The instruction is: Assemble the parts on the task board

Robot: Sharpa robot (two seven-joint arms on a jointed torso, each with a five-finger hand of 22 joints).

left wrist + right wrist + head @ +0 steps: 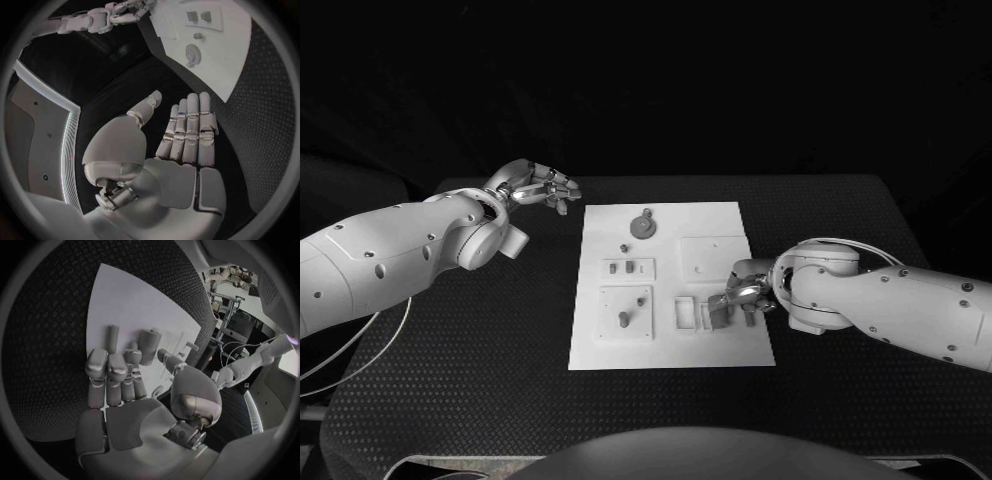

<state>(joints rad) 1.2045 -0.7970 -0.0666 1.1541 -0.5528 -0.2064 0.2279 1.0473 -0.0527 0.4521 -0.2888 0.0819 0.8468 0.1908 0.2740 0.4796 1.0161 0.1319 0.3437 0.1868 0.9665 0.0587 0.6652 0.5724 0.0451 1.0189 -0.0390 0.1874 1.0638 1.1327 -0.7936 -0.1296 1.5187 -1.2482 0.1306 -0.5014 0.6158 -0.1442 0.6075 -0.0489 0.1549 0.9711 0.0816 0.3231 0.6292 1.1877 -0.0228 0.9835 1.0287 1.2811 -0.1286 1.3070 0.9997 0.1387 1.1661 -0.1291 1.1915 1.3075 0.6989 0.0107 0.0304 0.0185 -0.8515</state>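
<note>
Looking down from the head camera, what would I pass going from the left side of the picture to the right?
Left arm → left hand → task board → right hand → right arm.

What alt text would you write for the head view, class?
A white task board lies mid-table between two white robot arms. The right hand rests over the board's right edge near small parts; the left hand hovers open off its far left corner.

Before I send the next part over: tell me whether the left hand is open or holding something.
Open. The left hand holds nothing, fingers extended with thumb apart, off the task board.
</note>
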